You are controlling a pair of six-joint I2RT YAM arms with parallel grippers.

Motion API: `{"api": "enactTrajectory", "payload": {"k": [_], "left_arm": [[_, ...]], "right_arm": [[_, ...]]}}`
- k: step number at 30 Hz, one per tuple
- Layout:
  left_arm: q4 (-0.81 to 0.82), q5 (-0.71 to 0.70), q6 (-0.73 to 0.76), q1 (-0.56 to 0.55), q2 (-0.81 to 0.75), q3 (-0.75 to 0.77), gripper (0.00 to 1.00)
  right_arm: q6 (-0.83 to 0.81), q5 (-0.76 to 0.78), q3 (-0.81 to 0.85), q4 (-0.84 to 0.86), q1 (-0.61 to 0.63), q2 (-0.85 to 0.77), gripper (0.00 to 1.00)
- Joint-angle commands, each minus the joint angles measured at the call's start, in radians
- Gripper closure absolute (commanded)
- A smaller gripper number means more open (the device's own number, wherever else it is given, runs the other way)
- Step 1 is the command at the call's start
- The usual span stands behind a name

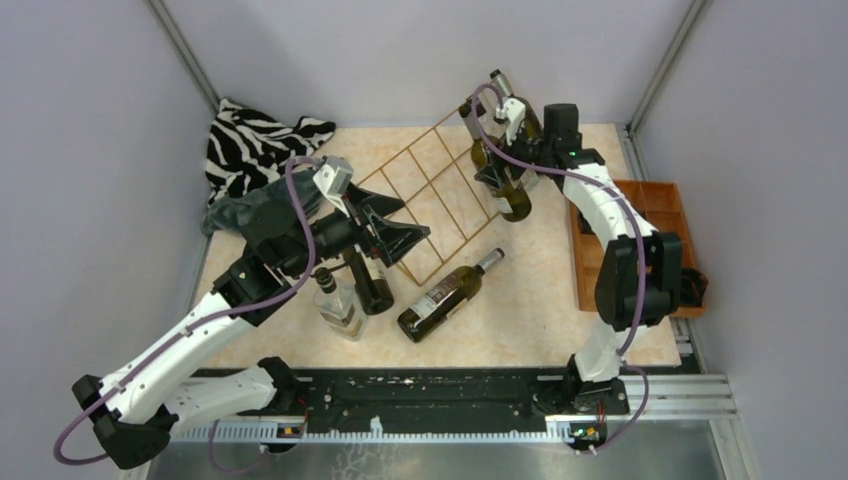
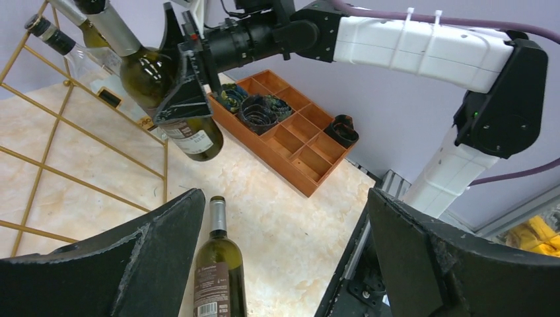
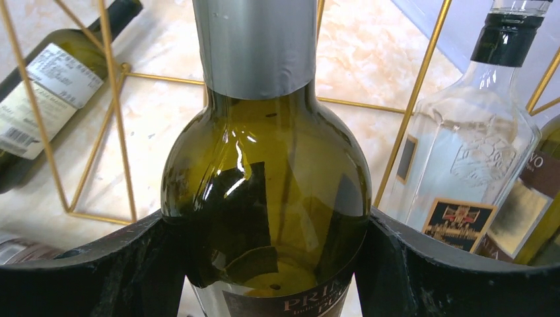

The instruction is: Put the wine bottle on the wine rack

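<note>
Centre-left, our left jaws gape empty. Right of them lies the gold wire wine rack [image 1: 432,188]. At its right edge, upper centre, our right jaws clamp the green glass wine bottle [image 1: 512,185] by its body, neck pointing up-frame.

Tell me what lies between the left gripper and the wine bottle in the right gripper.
The gold wine rack: in the top view its wire cells fill the stretch between the open left gripper and the held wine bottle.
</note>
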Motion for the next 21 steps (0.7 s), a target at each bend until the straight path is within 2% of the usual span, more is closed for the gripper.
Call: {"api": "enactTrajectory", "payload": {"k": [1,21], "left_arm": [[-0.023,-0.030,-0.015,0.005,-0.028,-0.010,0.01],[-0.025,-0.055,-0.023,0.005,-0.033,-0.020,0.01]], "right_arm": [[0.043,0.066,0.115,0.159,0.039,0.050,1.00],[0.077,0.222,0.193,0.265,0.081,0.238,1.00]]}}
